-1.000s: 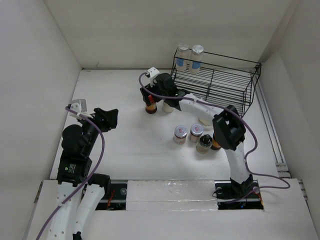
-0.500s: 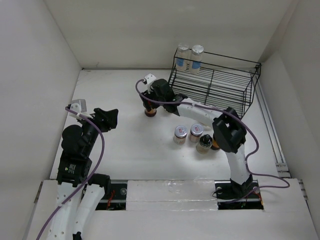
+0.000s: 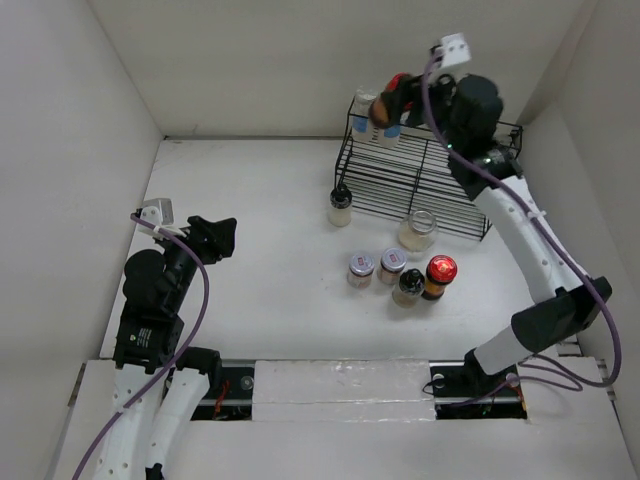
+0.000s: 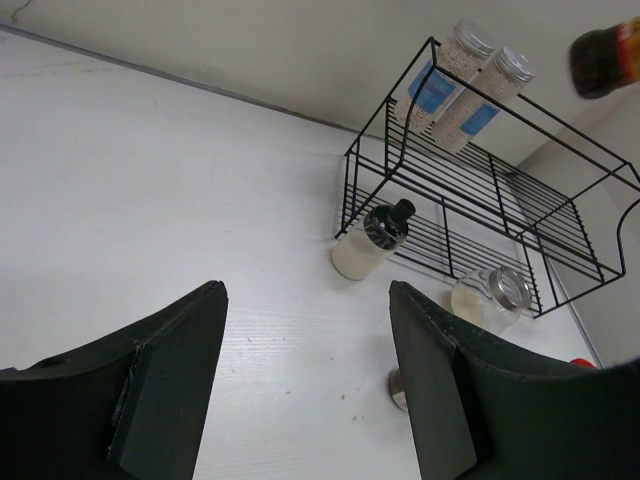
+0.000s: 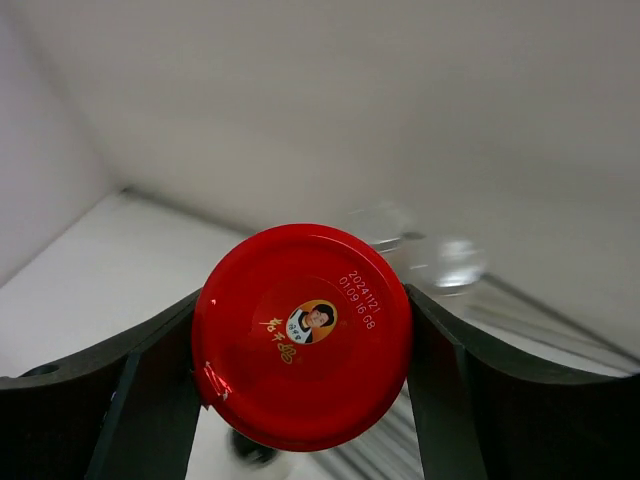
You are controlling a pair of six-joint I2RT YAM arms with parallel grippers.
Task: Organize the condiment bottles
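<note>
Two jars [image 4: 448,72] are racked; a bottle [image 5: 302,335] is clamped in the right gripper [image 3: 392,105] over the rack [image 3: 430,165]; six are left. The left gripper [image 4: 305,370] is seen part-open, empty.

A robot lab booth: bare white walls [image 3: 300,60] box in a white table [image 3: 250,200].

There are five silver-lidded jars [image 3: 418,230], two red-lidded bottles [image 3: 438,270], two black-capped bottles [image 3: 340,207] and one wire rack [image 3: 450,170].
</note>
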